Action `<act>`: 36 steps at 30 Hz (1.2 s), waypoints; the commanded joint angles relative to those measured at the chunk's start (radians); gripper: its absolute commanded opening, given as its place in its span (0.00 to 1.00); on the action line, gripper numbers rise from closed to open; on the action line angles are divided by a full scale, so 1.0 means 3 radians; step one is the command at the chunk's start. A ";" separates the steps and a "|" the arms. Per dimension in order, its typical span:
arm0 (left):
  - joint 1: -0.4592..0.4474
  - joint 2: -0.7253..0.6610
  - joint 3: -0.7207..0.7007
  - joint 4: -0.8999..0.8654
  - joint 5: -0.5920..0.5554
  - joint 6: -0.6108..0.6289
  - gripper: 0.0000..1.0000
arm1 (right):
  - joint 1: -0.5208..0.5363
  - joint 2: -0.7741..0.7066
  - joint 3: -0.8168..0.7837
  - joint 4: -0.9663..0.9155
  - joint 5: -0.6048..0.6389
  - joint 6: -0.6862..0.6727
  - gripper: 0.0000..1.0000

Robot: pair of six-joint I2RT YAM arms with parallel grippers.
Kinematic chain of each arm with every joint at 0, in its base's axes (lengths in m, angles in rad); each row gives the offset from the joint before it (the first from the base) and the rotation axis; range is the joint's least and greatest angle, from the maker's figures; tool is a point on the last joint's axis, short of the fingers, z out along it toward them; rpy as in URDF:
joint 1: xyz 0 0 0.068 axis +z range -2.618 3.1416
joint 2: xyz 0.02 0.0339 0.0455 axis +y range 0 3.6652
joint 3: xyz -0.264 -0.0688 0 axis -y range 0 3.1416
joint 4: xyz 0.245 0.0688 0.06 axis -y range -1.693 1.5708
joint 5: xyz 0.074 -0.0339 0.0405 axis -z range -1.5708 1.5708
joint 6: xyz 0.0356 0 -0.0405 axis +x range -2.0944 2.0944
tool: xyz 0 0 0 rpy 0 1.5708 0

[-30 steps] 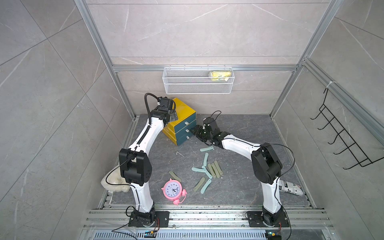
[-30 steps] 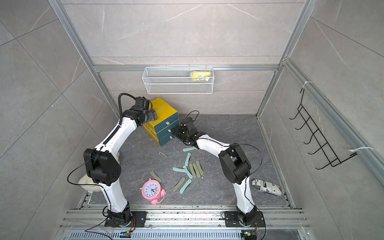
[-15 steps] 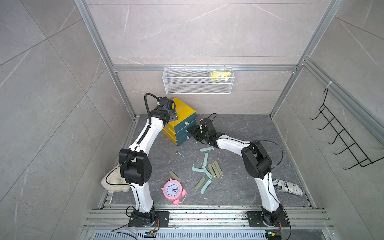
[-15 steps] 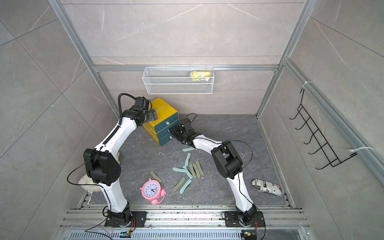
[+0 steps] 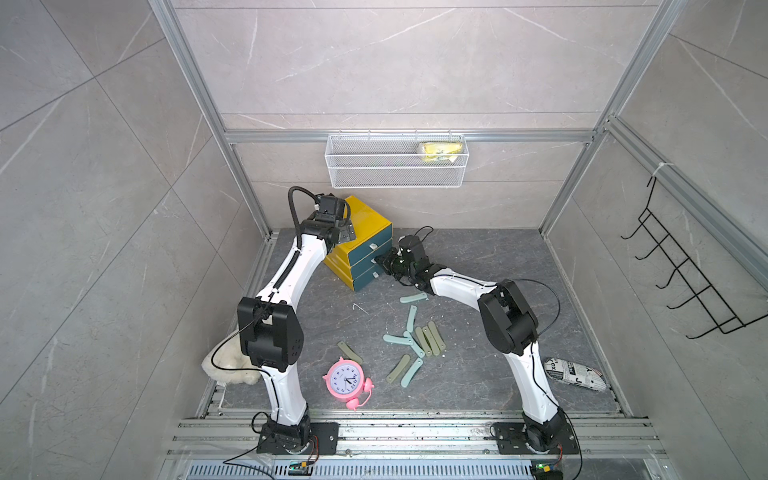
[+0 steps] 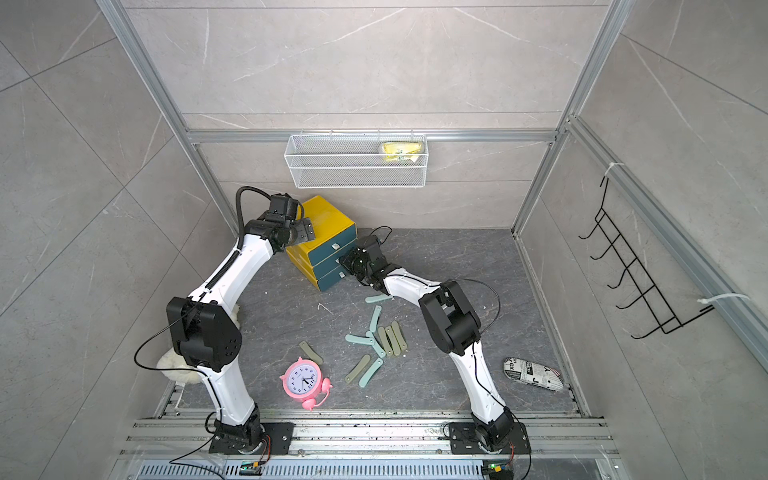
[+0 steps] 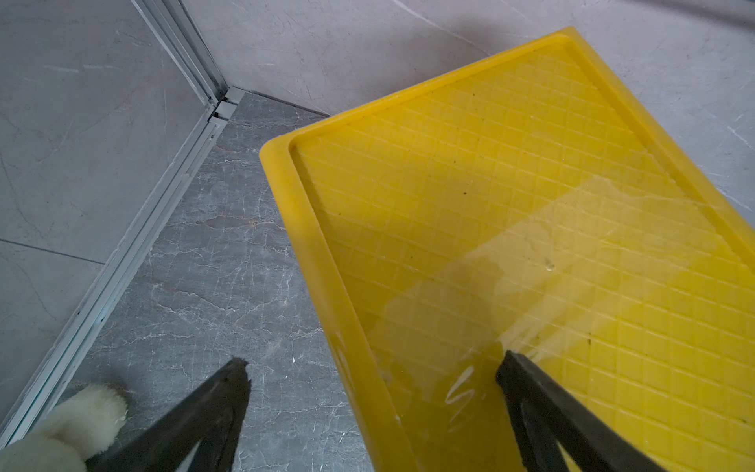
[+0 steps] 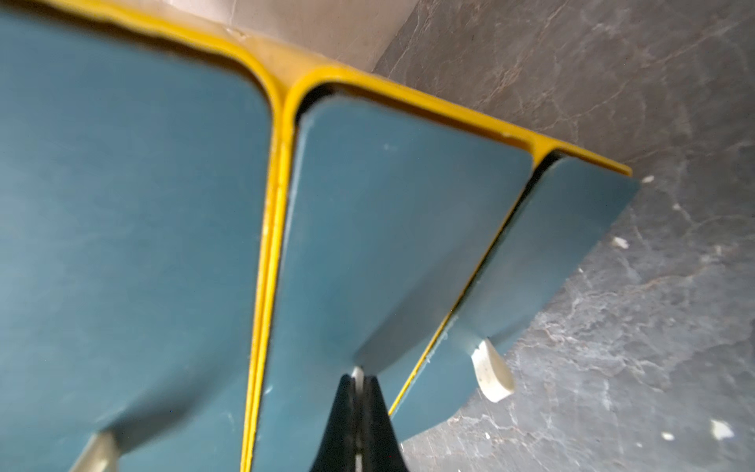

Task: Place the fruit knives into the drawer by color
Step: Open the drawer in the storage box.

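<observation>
- The right gripper (image 8: 358,381) is clamped shut on the small white handle (image 8: 358,371) of the middle drawer (image 8: 380,229). In both top views it sits against the cabinet front, just below the centre of the frame.
- The yellow drawer cabinet (image 5: 368,214) stands in the upper centre by the back wall, with three teal drawer fronts stacked one above another.
- The left gripper (image 7: 372,361) is spread wide. One finger (image 7: 543,408) is over the cabinet's gridded top, and the other is over the grey floor beside it, gripping nothing.
- The fruit knives lie loose on the floor in the middle of the frame, below and right of the cabinet.
- A light teal knife (image 5: 413,297) lies just beside the right forearm.
- Three olive knives (image 5: 428,338) lie side by side, touching more teal ones to their left.
- A lone olive knife (image 5: 350,352) lies just above the pink alarm clock (image 5: 347,380).
- A white plush toy (image 5: 226,365) sits at lower left and a newsprint pouch (image 5: 575,374) at lower right.
</observation>
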 commanded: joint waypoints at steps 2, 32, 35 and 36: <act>0.0002 0.0124 -0.0077 -0.0284 0.0144 0.0034 0.99 | 0.0009 -0.0211 -0.0362 0.0227 -0.0041 0.0004 0.00; 0.0024 -0.0184 0.0135 -0.0300 0.0240 0.0022 0.99 | 0.0004 -0.1985 -0.2152 0.0119 -0.0013 -0.0582 0.65; 0.0021 -0.0467 0.0102 -0.0267 0.0308 -0.0021 0.99 | 0.0004 -0.2281 -0.2207 -0.0414 0.0051 -0.0871 0.65; 0.0012 -0.0562 0.0068 -0.0248 0.0347 -0.0053 0.99 | 0.0003 -0.2352 -0.2189 -0.0631 0.0059 -0.0969 0.64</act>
